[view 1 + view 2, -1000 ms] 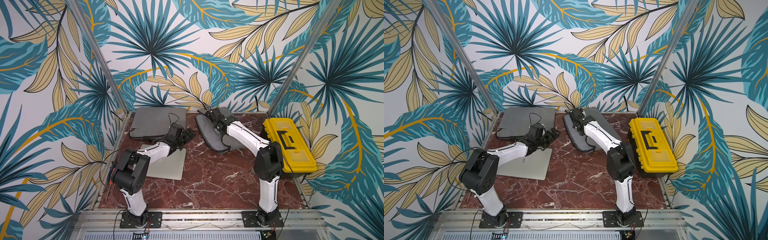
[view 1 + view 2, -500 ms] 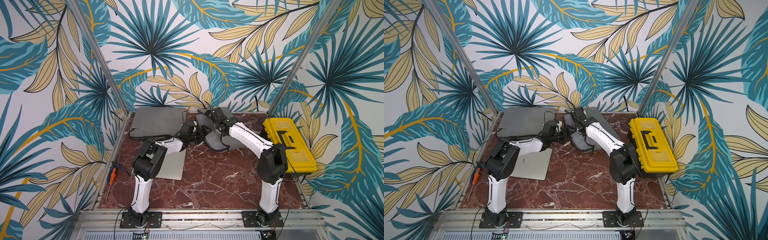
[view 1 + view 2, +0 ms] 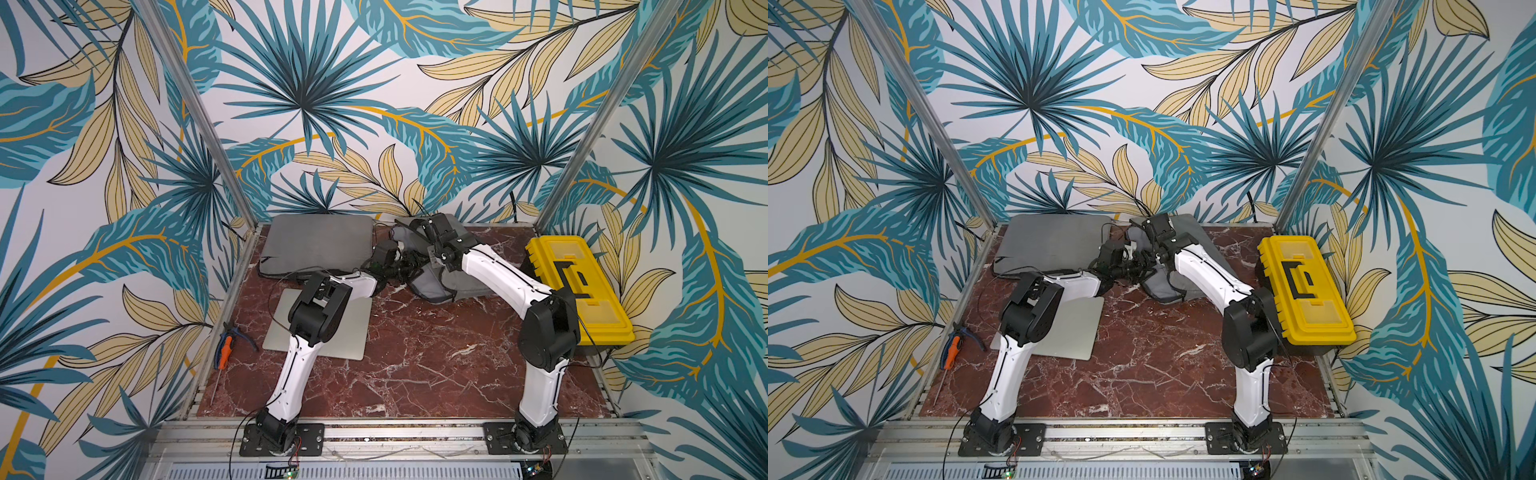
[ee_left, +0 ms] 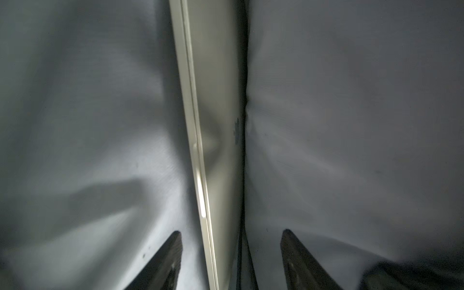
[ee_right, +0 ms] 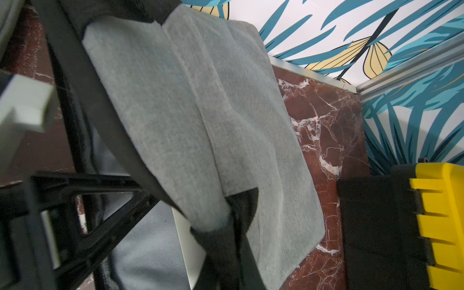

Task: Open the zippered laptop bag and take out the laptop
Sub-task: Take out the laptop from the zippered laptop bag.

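A: L tool [image 4: 231, 231], state?
B: Jaws are seen apart, nothing clamped. It is pushed inside the laptop bag [image 4: 88, 125]. The laptop [image 4: 216, 100] edge is straddled, one finger each side, neither seen touching.

A: R tool [image 5: 226, 221]?
B: Clenched on the bag's upper flap edge. The flap is held lifted and the mouth gapes.

A: Laptop pos.?
B: Lodged in the bag btw. grey lining walls, at the far side of the table [image 3: 436, 353]. The bag is near the yellow toolbox [image 3: 577, 286], not touching. A silver corner is shown under the flap in the R wrist view.

A: Diff vs. 1 s ago?
B: L tool has been shifted from above the 2nd laptop [image 3: 328, 328], which lies bare on the table, into the bag mouth. Its jaws have been narrowed from full width. The L elbow has been swung inward, so the orange screwdriver [image 3: 224, 349] and pliers [image 3: 241, 334] at the table's L edge are uncovered. R tool, flap and 2nd grey bag [image 3: 320, 241] are unchanged.

A: Labels?
B: A small dark logo, apple-like, is made out on the laptop lid. It is too blurred for certainty.
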You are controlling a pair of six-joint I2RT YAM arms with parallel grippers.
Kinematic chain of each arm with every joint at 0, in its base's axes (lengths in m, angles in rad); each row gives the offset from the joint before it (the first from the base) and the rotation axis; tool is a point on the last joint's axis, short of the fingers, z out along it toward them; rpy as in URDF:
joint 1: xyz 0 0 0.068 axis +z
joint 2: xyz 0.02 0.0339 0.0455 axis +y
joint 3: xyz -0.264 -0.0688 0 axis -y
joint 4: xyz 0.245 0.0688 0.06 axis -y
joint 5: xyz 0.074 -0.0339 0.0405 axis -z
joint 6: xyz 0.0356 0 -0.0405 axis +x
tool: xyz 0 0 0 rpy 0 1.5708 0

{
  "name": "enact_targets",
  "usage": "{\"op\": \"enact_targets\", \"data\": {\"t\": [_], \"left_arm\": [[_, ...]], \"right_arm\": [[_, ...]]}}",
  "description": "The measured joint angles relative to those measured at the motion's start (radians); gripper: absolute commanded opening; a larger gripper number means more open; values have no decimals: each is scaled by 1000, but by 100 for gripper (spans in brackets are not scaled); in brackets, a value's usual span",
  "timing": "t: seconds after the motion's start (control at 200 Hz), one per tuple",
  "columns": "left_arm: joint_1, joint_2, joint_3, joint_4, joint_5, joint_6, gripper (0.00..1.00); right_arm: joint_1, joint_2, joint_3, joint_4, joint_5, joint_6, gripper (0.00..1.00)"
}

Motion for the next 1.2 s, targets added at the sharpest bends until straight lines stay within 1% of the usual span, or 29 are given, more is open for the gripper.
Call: {"op": "enact_targets", "data": {"t": [0.16, 0.355, 0.511, 0.781, 0.941, 1.071, 1.202], "left_arm": [[-2, 65, 79, 8, 21, -20, 55], [-2, 145, 149, 8, 39, -40, 53], [-2, 214, 232, 7, 59, -59, 46], [-8, 284, 345, 11, 69, -79, 41], [-9, 299, 367, 7, 69, -92, 27], [-9, 306, 379, 5, 68, -97, 19], [-10, 306, 379, 22, 71, -93, 9]], "right_arm": [[0, -6, -12, 12, -33, 14, 0], [-1, -13, -25, 21, -64, 26, 0], [-1, -13, -29, 31, -92, 34, 0], [-1, -13, -33, 42, -132, 44, 0], [-1, -18, -47, 53, -147, 45, 0], [-1, -26, -53, 60, -149, 49, 0], [-3, -42, -75, 81, -145, 56, 0]]}}
